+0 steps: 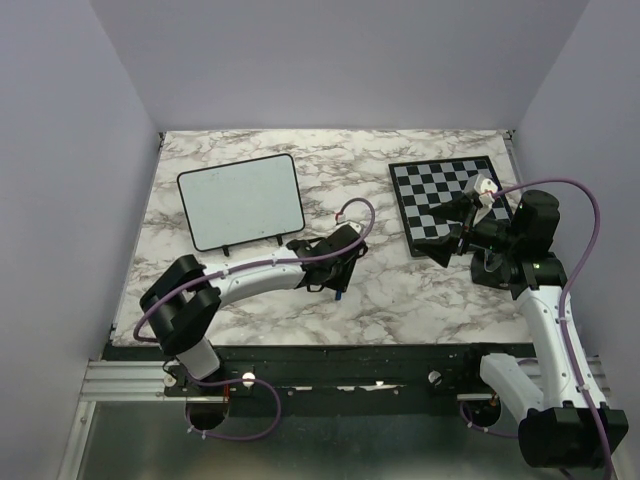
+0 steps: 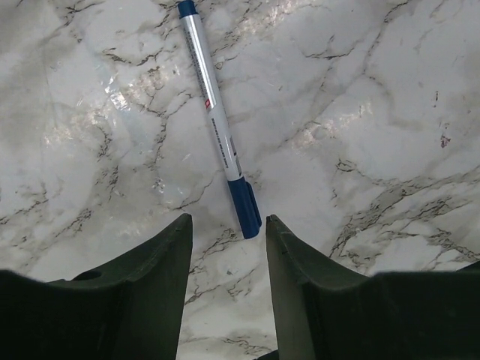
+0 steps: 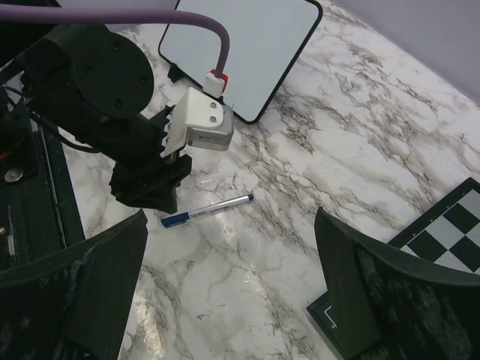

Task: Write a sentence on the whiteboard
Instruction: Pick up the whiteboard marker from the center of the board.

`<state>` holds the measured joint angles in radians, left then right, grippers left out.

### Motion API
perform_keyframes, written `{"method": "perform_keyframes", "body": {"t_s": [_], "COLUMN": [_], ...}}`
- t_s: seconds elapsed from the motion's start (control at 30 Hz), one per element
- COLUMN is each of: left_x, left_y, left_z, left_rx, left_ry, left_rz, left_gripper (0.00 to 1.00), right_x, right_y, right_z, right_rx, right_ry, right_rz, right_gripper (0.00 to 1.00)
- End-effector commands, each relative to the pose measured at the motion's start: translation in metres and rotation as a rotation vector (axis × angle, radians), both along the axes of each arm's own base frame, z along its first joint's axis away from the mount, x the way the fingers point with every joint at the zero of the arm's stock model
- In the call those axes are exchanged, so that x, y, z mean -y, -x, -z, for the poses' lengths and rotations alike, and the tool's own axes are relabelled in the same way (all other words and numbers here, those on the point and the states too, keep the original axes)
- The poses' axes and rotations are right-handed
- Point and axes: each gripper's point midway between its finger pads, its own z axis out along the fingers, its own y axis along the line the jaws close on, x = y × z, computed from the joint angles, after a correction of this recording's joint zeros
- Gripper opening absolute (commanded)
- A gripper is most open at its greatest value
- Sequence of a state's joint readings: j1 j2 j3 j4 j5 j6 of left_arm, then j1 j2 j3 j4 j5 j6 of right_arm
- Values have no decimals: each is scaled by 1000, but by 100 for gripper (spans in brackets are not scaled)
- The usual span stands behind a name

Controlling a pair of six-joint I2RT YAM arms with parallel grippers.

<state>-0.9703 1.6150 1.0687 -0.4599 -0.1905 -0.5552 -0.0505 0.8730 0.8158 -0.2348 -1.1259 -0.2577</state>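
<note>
**Left claw [image 2: 227, 225] set over the pen [image 2: 214, 112]**

Its jaws are held partly spread, one on each side of the pen's dark blue end, with nothing pinched. The right claw [image 3: 229, 225] is spread wide and empty. The whiteboard [image 1: 240, 200], apparently blank, rests on the surface [image 1: 400, 310] beyond the pen. The pen is judged light, stiff, smooth and prone to rolling, so the white barrel is best gripped squarely.

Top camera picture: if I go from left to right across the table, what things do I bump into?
whiteboard → left hand → chessboard
</note>
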Motion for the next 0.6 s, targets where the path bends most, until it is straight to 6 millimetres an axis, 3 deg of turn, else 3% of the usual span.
{"method": "perform_keyframes", "body": {"t_s": [0.0,0.57], "left_x": [5,11], "left_y": [3,12], "left_z": [11,48], "left_rx": [-32,-115], "left_ry": [-21,-55], "left_rz": [5,42], "left_gripper": [51,41], "right_x": [2,2], "right_y": [-1,-2], "right_z": [10,11], "right_rx": [-17,-20], "right_ry": [17,21], "right_rz": [12,12], "right_gripper": [100,100]}}
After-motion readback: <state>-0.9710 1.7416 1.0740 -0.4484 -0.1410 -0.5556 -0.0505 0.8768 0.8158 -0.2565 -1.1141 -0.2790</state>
